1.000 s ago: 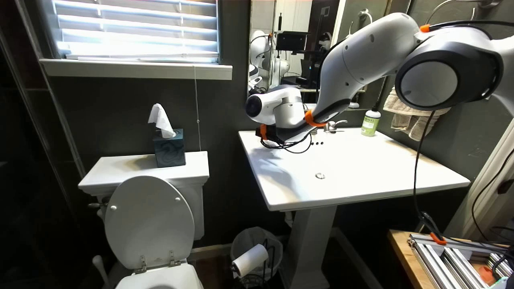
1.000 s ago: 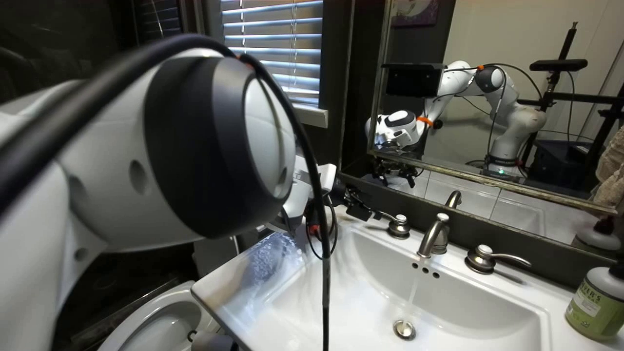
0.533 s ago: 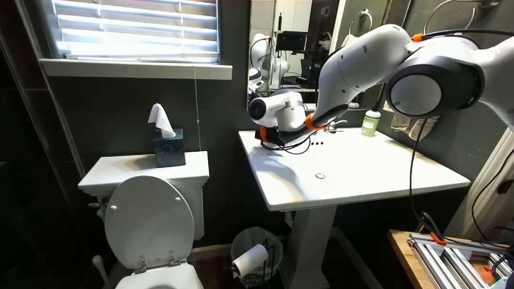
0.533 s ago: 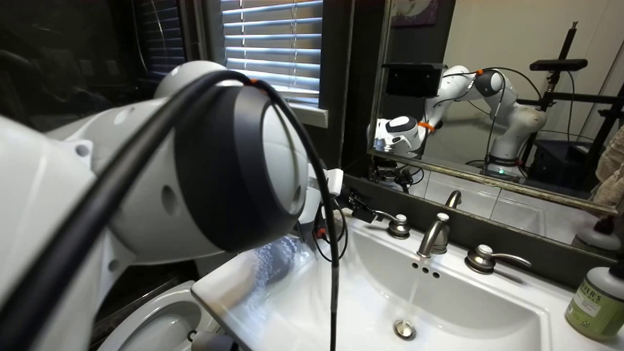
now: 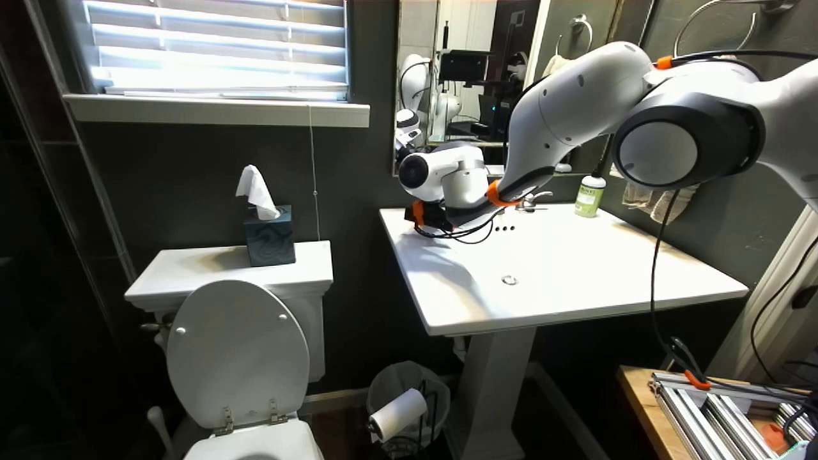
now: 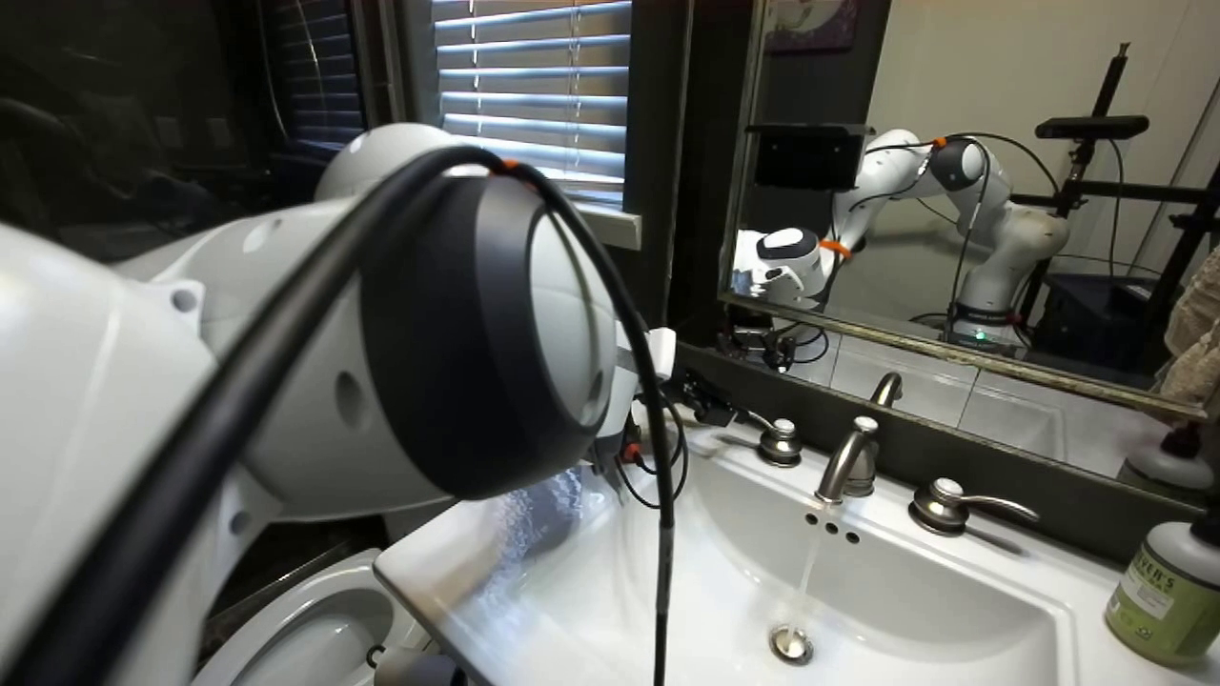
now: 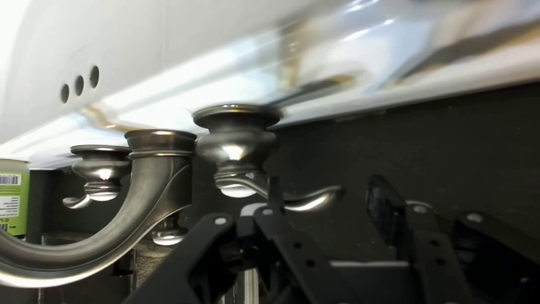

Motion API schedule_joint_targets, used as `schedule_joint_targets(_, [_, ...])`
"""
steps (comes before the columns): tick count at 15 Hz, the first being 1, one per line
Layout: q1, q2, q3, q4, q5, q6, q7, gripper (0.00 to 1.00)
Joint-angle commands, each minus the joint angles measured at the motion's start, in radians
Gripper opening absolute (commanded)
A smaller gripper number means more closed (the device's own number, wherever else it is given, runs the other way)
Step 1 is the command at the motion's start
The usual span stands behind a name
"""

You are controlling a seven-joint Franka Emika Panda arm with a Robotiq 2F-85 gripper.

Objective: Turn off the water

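Bathroom — toilet [image 5: 238, 354], pedestal sink [image 5: 588, 268]

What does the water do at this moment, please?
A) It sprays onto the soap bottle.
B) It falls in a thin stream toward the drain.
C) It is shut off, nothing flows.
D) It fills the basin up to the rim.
B: in an exterior view, a thin stream of water runs from the faucet down to the drain.
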Motion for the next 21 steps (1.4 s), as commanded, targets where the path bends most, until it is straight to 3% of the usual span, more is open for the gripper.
schedule_joint_targets(1, [-0.012,0.020,-0.001,0.035,-0.018,0.050,0.000,0.35])
schedule_joint_targets(3, [-0.011,0.018,-0.002,0.036,-0.021,0.056,0.007,0.27])
schedule_joint_targets(7, [-0.010,0.017,-0.003,0.034,-0.022,0.055,0.007,0.27])
schedule_joint_targets(9, [-0.008,0.015,-0.005,0.028,-0.026,0.055,0.005,0.64])
schedule_joint_targets(14, [-0.003,0.010,-0.011,0.022,-0.037,0.125,0.018,0.97])
schedule_joint_targets(21, [0.028,0.008,-0.048,0.007,-0.076,0.087,0.025,1.00])
